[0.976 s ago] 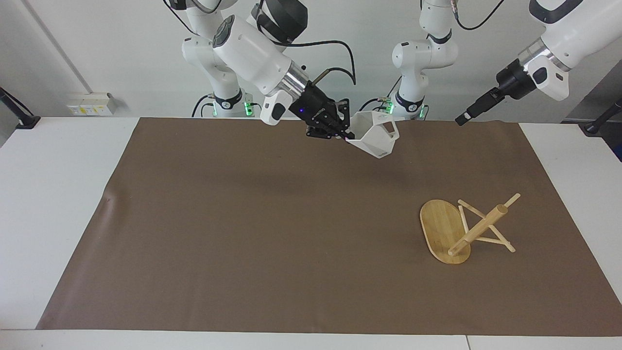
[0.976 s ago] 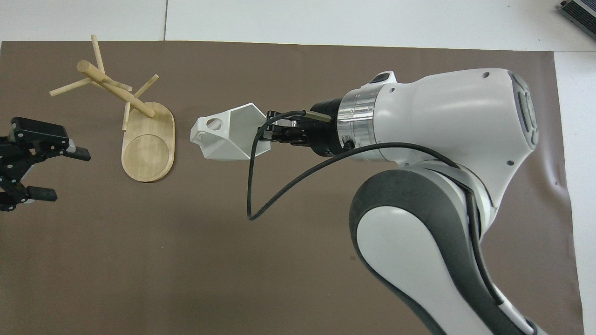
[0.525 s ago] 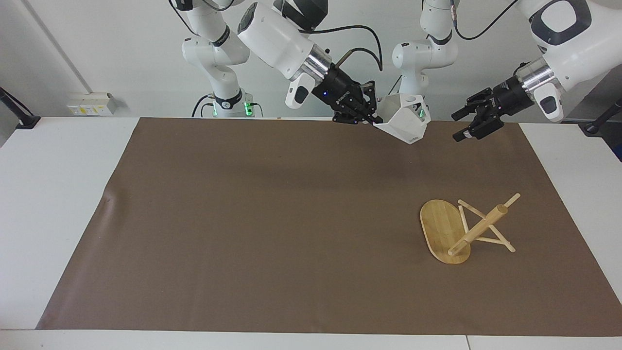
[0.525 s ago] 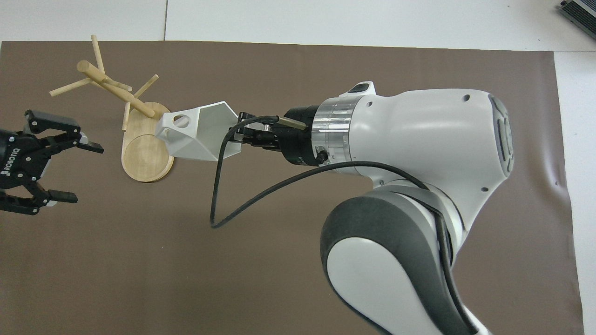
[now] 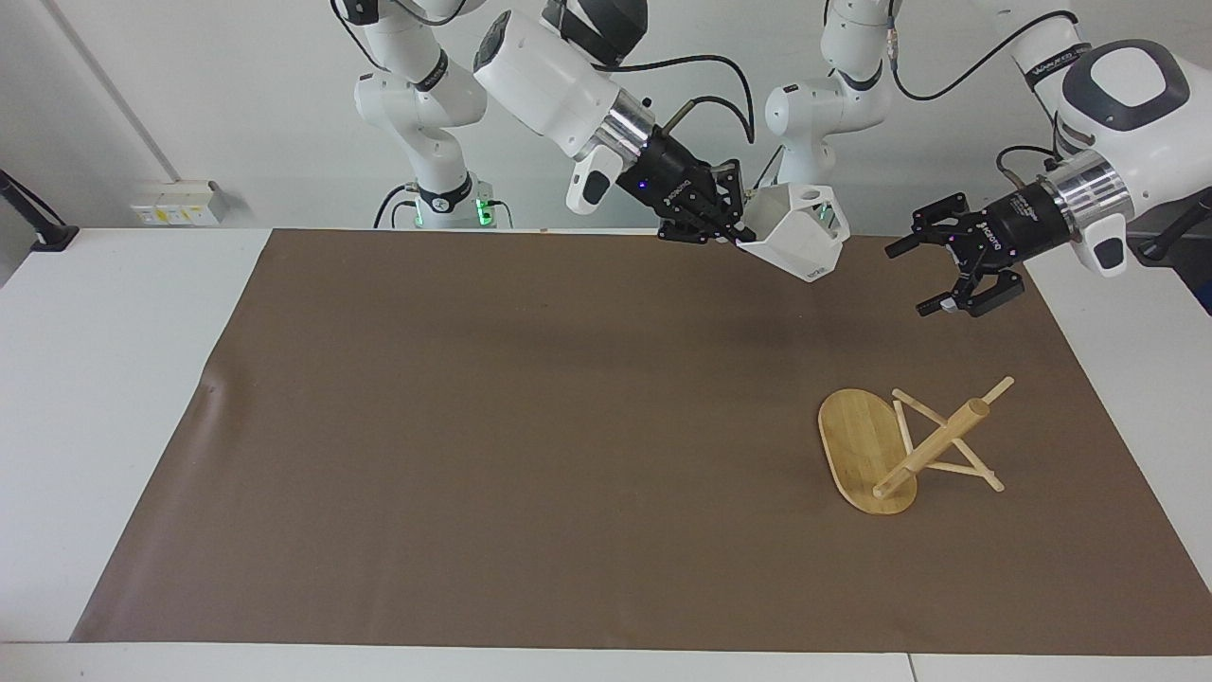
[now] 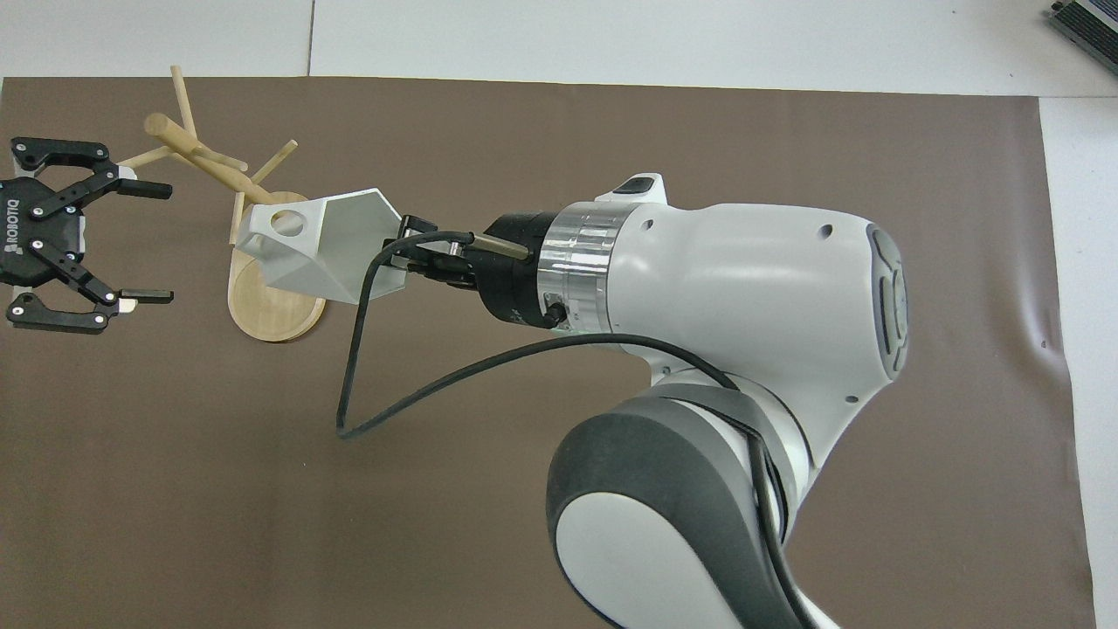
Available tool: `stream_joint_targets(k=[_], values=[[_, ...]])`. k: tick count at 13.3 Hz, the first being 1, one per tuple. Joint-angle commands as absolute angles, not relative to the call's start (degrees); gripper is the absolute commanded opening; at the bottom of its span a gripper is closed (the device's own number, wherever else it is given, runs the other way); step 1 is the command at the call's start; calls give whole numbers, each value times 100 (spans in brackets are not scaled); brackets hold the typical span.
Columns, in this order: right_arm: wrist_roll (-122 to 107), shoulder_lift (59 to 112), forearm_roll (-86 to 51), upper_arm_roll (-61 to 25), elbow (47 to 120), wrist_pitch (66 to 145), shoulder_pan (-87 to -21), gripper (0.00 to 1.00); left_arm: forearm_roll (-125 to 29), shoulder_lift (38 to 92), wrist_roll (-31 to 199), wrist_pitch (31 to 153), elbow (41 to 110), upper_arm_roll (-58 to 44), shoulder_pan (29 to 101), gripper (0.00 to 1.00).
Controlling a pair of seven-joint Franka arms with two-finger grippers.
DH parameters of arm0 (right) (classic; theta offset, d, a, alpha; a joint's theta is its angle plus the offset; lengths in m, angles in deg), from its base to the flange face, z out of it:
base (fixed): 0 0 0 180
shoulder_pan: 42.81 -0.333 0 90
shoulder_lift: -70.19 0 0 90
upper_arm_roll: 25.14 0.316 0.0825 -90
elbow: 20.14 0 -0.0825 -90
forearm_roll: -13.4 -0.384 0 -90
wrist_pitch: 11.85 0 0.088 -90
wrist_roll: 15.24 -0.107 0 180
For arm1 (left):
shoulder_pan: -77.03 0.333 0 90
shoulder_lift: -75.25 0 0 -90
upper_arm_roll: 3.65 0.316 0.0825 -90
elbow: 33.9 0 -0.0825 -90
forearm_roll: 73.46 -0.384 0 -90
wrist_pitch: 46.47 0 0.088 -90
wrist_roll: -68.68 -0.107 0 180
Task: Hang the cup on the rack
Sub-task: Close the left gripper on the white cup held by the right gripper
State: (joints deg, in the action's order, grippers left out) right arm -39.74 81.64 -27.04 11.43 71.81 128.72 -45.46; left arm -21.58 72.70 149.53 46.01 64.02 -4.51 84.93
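Observation:
The white faceted cup is held in the air by my right gripper, shut on its rim, with the pierced handle pointing away from the gripper. In the overhead view the cup covers part of the rack's oval base, with my right gripper at its rim. The bamboo rack stands upright on the mat toward the left arm's end, its post rising up from the base; it also shows in the overhead view. My left gripper is open and empty in the air near the rack.
A brown mat covers most of the white table. The right arm's big body and its black cable hang over the middle of the mat in the overhead view.
My right gripper has carried the cup toward the left arm's end, until it is over the rack's base. My left gripper has swung in toward the rack.

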Motion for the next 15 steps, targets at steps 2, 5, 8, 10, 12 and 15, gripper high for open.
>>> stream_joint_targets(k=[2,5,8,10,12,15], values=[[-4038,8153,-2853,1265,7241,13027,-4492,0,-1828,7130,15471,4643,6366,-654,8494,100],[-4038,8162,-2853,1265,7258,13027,-4492,0,-1687,7130,15648,4652,6357,-822,8494,100],[-4029,8197,-2835,1265,7258,13036,-4492,0,-1686,7130,15744,4625,6340,-1007,8477,100],[-4029,8197,-2835,1265,7258,13036,-4492,0,-1686,7130,15814,4625,6340,-1042,8424,100],[-4029,8197,-2835,1265,7258,13036,-4492,0,-1686,7156,15841,4651,6340,-1051,8345,100],[-4029,8197,-2835,1265,7267,13036,-4492,0,-1669,7191,15859,4660,6340,-1094,8310,100]])
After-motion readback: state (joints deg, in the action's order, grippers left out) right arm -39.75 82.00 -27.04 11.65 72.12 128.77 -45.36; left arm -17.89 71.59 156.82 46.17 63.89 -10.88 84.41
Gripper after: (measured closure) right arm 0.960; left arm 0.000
